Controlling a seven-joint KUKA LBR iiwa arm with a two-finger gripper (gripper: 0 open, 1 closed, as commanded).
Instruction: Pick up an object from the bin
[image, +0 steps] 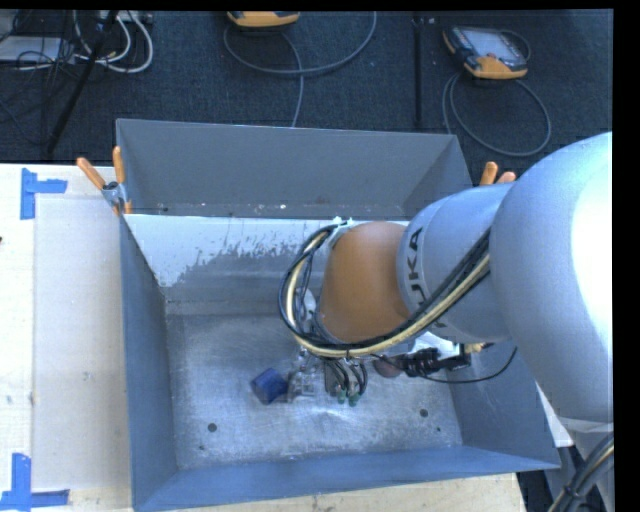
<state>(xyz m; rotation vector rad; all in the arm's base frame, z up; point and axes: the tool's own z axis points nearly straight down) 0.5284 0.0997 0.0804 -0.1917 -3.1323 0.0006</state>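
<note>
I am looking down into the grey bin (150, 300). There is just one small thing I can pick out on its floor: a little blue thing (267, 385), maybe a block. It lies a bit below the middle of the frame and a bit left of the middle of the bin floor. The floor around it looks bare and scratched.

The tool (308, 383) is low in the bin, down near the floor. The blue thing lies just to the left of it in the frame, very close, maybe touching its side. I do not see the blue thing inside the tool. It is too small for me to say which way its long side runs. I cannot tell if the tool is wide or narrow, because the wrist above hides most of it.

The big silver arm (560, 290) reaches in from the right side of the frame and bends down into the bin. Its round orange cover (365, 280) sits right over the tool, with cables (298, 290) looping round its left side.

I think the tool needs to go a little to the left in the frame to get over the blue thing before it can grab it.
</note>
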